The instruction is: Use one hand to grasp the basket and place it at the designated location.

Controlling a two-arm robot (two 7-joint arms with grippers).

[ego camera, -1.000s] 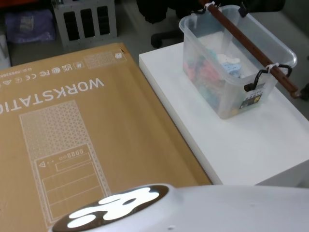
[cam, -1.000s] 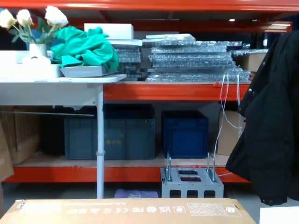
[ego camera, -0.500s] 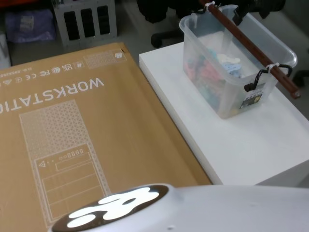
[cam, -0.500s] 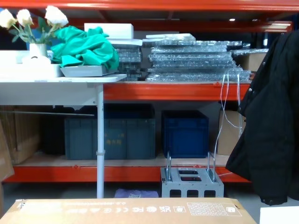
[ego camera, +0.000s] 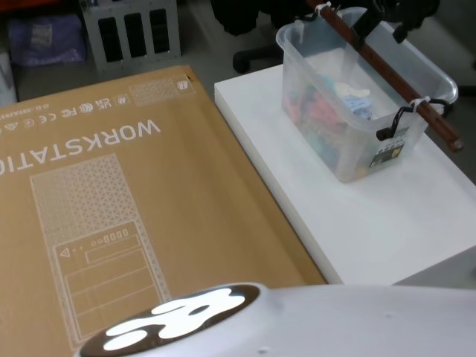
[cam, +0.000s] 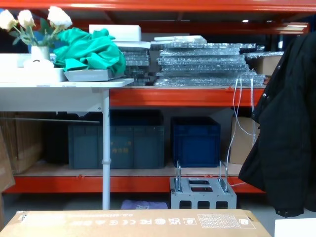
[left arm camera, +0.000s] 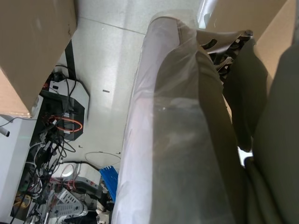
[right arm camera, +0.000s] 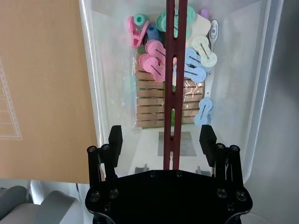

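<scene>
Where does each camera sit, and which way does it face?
Head: high up, looking down on the cardboard box, white table and basket; the robot's pale body along the bottom, right gripper over the basket.
Chest: lower, looking level over the box's edge at red shelving.
Left wrist: low, facing floor and cables.
Right wrist: above the basket, looking in past the open right gripper straddling the brown bar.
Shared: head and right wrist both show basket and box.

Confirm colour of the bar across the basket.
Dark reddish brown; the bar shows best in right wrist view.
</scene>
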